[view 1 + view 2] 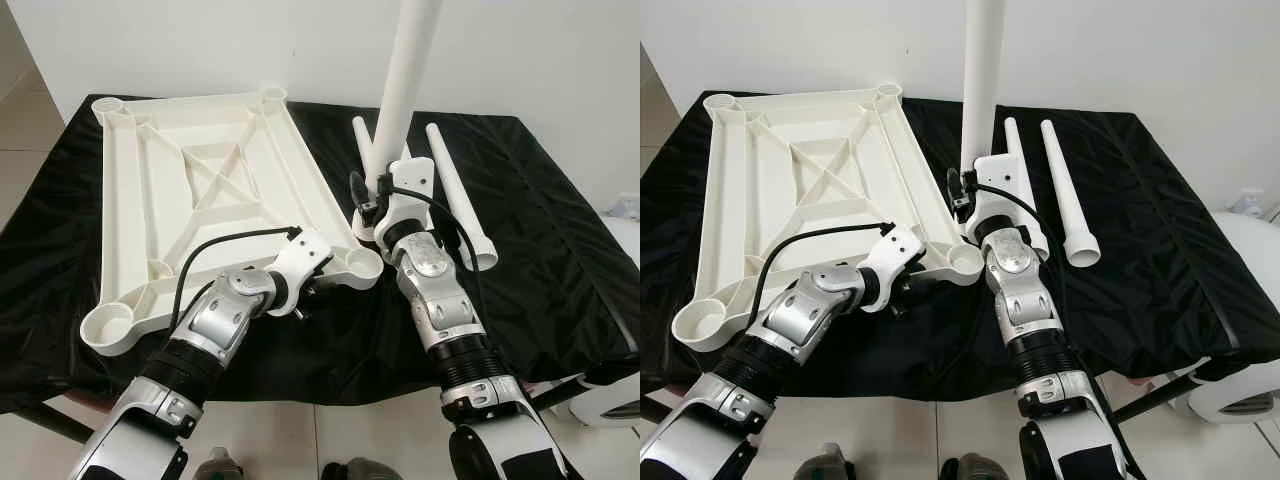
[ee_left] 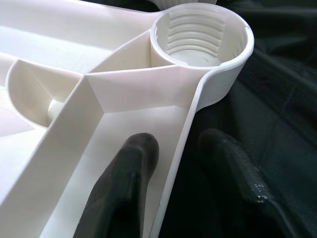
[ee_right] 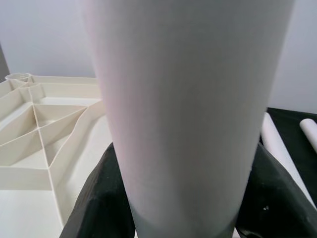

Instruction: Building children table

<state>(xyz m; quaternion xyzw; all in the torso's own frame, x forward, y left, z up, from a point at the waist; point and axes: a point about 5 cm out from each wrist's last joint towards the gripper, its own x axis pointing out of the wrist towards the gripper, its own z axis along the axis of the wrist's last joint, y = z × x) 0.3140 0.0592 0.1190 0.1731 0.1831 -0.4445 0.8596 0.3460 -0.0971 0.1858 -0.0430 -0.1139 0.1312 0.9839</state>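
White plastic tabletop (image 1: 215,190) lies upside down on the black-covered worktop (image 1: 560,270), left half of the frame, ribbed underside up with diagonal cross braces. Round threaded leg socket at each corner; near-right socket (image 2: 200,37) is empty, threads visible inside. My left end effector (image 2: 173,198) straddles the tabletop's near-right edge just below that socket, one finger inside the rim, one outside on the cloth. My right end effector (image 3: 185,198) grips a white tapered leg (image 1: 405,85), held upright at centre frame, right beside the near-right socket. Three more white legs (image 1: 458,195) lie on the cloth right of centre, roughly parallel, wide ends toward me.
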